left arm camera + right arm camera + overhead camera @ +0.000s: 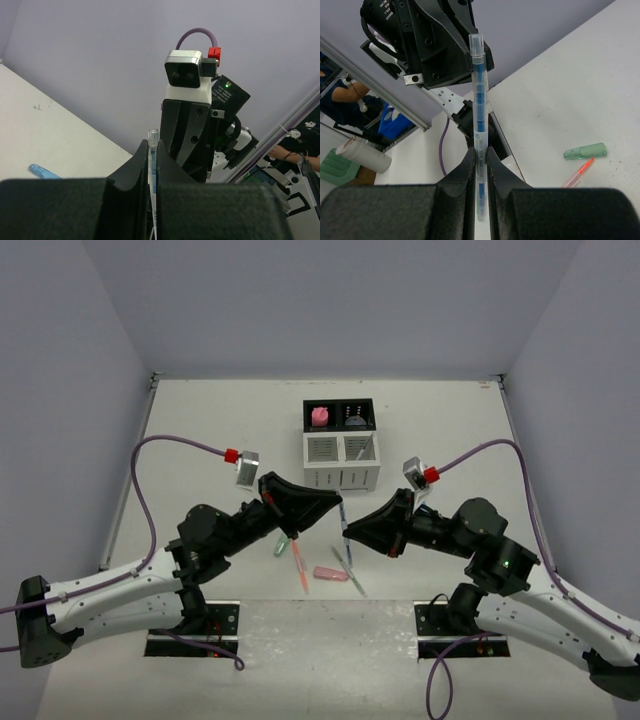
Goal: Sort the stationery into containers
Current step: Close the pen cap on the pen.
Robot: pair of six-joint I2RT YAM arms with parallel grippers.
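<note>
A thin blue pen (344, 517) hangs above the table between both arms. My left gripper (335, 503) is shut on one end of the blue pen (152, 150); my right gripper (352, 524) is shut on the blue pen (479, 100) lower down its barrel. The left gripper (152, 146) and right gripper (479, 152) each pinch the barrel. The containers (340, 445) stand behind, with a pink eraser (320, 416) and a grey puck (354, 418) in the black bins. A green marker (281, 545), orange pen (299, 565), pink marker (331, 573) and grey pen (350, 572) lie below.
The green marker (585, 151) and orange pen (580, 172) lie on the table left of the right jaws. A blue marker (42, 171) lies on the table right of the left jaws. Grey walls close in the table on three sides.
</note>
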